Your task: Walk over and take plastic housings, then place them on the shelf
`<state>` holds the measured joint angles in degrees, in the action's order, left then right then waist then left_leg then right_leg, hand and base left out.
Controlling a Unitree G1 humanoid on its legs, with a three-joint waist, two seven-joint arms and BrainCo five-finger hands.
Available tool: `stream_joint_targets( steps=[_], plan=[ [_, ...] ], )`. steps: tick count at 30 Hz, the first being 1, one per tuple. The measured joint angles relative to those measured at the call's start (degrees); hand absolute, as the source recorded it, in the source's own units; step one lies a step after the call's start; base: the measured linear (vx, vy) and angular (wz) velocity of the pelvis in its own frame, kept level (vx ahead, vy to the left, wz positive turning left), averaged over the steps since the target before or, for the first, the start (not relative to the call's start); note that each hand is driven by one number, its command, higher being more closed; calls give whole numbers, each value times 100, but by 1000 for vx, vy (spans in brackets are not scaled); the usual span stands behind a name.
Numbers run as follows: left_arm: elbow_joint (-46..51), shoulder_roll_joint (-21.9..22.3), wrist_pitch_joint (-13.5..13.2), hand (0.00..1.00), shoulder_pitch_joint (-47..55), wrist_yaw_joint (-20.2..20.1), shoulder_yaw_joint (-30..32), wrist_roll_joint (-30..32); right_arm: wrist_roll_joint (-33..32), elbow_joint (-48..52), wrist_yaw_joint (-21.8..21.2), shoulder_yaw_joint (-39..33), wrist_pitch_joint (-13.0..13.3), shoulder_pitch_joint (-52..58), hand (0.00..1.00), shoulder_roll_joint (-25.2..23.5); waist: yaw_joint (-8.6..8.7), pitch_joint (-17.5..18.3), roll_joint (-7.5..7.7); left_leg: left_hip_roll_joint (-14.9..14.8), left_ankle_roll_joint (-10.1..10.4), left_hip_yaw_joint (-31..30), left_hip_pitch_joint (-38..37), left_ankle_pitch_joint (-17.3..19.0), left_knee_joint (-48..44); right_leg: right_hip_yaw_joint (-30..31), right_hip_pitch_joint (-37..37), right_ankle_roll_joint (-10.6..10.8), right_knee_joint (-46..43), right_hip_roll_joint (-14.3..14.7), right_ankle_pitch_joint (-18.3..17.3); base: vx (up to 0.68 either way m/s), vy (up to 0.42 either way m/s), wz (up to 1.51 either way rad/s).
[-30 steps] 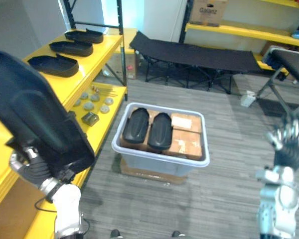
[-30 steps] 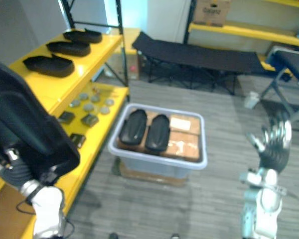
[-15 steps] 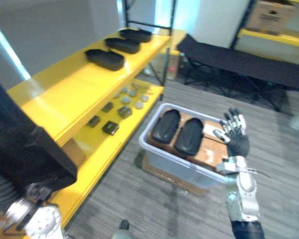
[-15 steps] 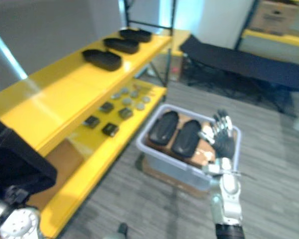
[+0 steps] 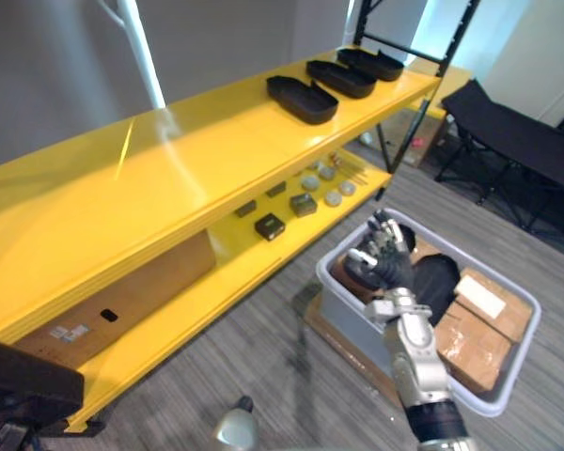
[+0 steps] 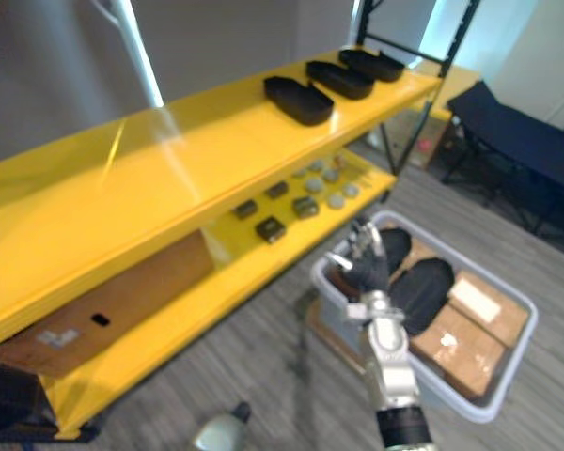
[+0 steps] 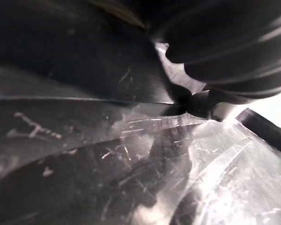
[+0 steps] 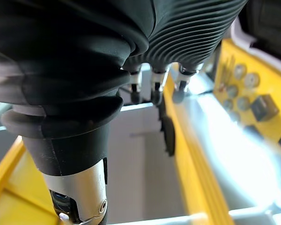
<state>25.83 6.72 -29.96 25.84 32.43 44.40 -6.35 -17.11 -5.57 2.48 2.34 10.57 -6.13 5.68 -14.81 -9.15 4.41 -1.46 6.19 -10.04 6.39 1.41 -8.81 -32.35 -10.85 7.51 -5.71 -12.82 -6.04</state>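
Note:
A large black plastic housing (image 7: 84,140) sits against my left hand (image 7: 225,37); its dark edge shows at the lower left of the left eye view (image 5: 23,381). How the hand grips it is hidden. Three more black housings (image 5: 301,97) lie in a row at the far end of the yellow upper shelf (image 5: 169,178). Two black housings (image 5: 437,282) rest in the grey bin (image 5: 534,319) on the floor. My right hand (image 5: 387,268) is raised in front of the bin's left end, open and holding nothing.
Small parts (image 5: 301,202) lie on the yellow lower shelf. Cardboard boxes (image 5: 470,343) fill the right side of the bin. A brown carton (image 5: 122,291) stands under the upper shelf. A black folding cot (image 5: 517,141) is at the far right.
The whole view has swung left along the shelf. The held housing now shows low at the left corner. My right hand is now in front of the bin.

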Motion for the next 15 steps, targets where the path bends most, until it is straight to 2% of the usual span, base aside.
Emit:
stream_joint_targets(
  steps=[5,7,10,13,15],
  plan=[
    [-3,-1,15,100,5,19,-1,-6,4,3,-220,-131,-116,11,0,54,-6,5,53,79,-29,-69,311,186,-443,-95,14,42,-67,-9,21,3,14,15],
    [6,-31,16,100,-54,-103,-92,-4,160,44,-214,-222,-198,129,0,74,56,2,55,248,-150,-247,525,289,-679,-532,-204,51,-62,-46,30,-7,54,90],
    [4,-113,29,100,-220,-344,-107,-18,334,51,-11,-317,-213,352,0,103,79,-35,69,212,-205,3,765,270,-790,-965,-431,49,-344,-137,48,14,113,132],
    [3,-154,57,100,-220,-410,-107,-60,549,51,-1,-289,-227,335,0,107,-4,-72,56,223,-276,35,689,159,-715,-666,-367,-42,-895,-311,158,55,143,69],
    [6,-246,58,100,-194,-412,-154,-243,668,78,-16,-230,-221,292,0,107,-14,-98,16,305,-361,-69,662,137,-761,-51,-170,-75,-1441,-425,245,41,76,30]
  ],
)
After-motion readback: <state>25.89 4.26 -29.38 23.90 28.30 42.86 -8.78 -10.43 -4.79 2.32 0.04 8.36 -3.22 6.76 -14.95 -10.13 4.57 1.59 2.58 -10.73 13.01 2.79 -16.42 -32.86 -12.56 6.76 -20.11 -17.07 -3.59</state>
